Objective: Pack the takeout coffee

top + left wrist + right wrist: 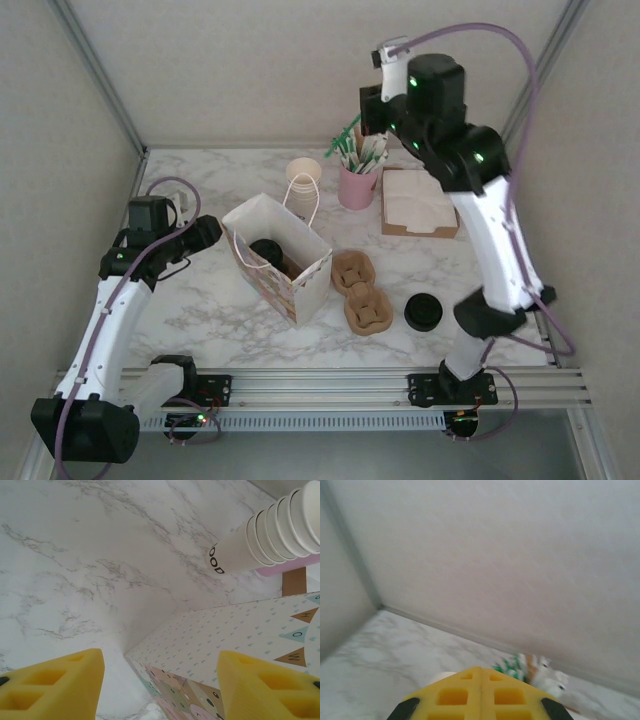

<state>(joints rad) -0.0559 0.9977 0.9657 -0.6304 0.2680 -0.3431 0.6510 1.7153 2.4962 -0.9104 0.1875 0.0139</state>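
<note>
Left fingers [55, 685] stand wide astride the bag [235, 635] corner; right fingers [455, 697], pressed together near the pink cup [356, 187], could topple it descending.

The left gripper [159, 656] is held well above the table with fingers parted, the right gripper [481, 670] kept way up high, fingers pressed together.

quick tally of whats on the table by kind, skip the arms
paper bag: 1
dark-lidded cup in the bag: 1
paper cup stack: 1
pink holder: 1
napkin box: 1
brown cup carrier: 1
loose black lid: 1
total: 7
</note>
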